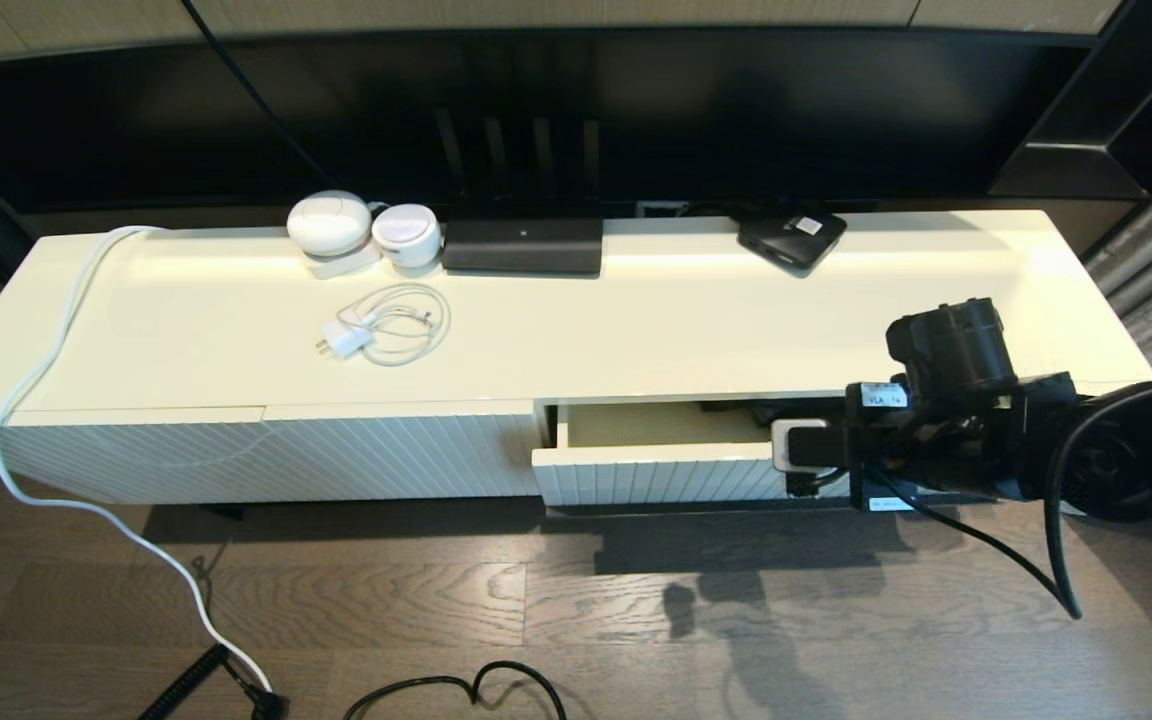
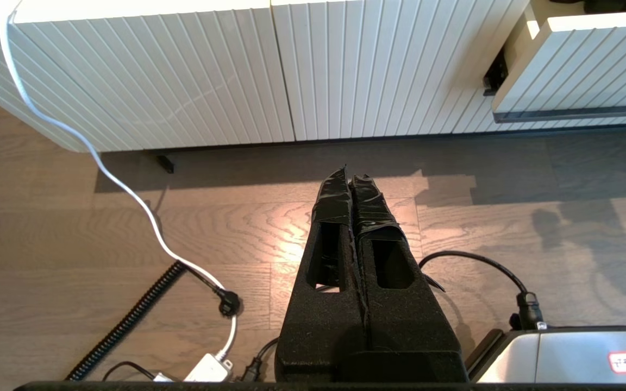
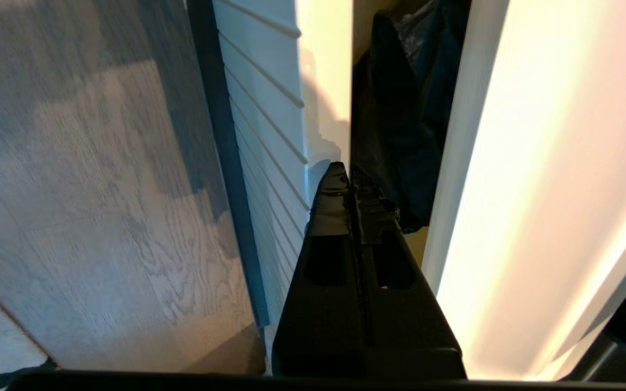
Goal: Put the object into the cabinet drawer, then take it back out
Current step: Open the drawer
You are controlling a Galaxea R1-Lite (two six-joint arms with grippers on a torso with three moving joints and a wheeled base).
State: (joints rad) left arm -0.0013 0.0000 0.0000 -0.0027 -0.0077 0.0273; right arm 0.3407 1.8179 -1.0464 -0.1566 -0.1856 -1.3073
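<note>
The cabinet drawer [image 1: 656, 478] stands part-way out at the right of the cream cabinet, showing its fluted front [image 3: 269, 136] and dark bar handle [image 2: 574, 114]. Inside it lies the black umbrella [image 3: 405, 108], with its wrinkly fabric against the inner wall; the head view shows only a dark bit of the umbrella [image 1: 771, 408]. My right gripper [image 3: 349, 169] is shut and holds nothing. Its tips sit at the top edge of the drawer front, beside the umbrella. My right arm [image 1: 946, 400] covers the drawer's right end. My left gripper [image 2: 348, 174] hangs shut and idle over the floor, out of the head view.
On the cabinet top [image 1: 636, 320] lie a white charger with its coiled cable [image 1: 381, 330], two white round devices [image 1: 331, 225], a long black device [image 1: 523, 245] and a flat black box with a white label [image 1: 791, 238]. A white cord [image 1: 36, 380] trails to the floor. Black cables [image 2: 487, 266] lie on the floor.
</note>
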